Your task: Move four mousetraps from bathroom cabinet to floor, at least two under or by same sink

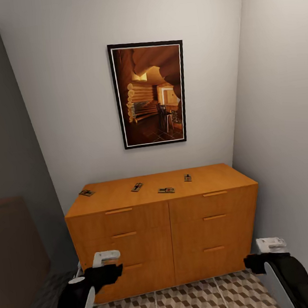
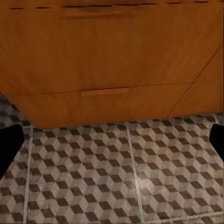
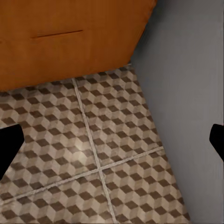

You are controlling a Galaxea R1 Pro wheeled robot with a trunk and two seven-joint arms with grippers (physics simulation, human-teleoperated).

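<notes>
Both end effectors hang low before cabinet (image 1: 165, 229), over bathroom floor (image 1: 190, 303).

The cabinet (image 1: 165, 229) fills the alcove almost wall to wall, boxed in by the right wall (image 1: 285, 134) and a dark panel (image 1: 10, 189), leaving open air above its top and bare tiled floor (image 1: 190, 303) in front.

cabinet (image 1: 164, 220) top — four mousetraps (image 1: 137, 187) spread apart | stands on bathroom floor (image 1: 190, 303)
</notes>
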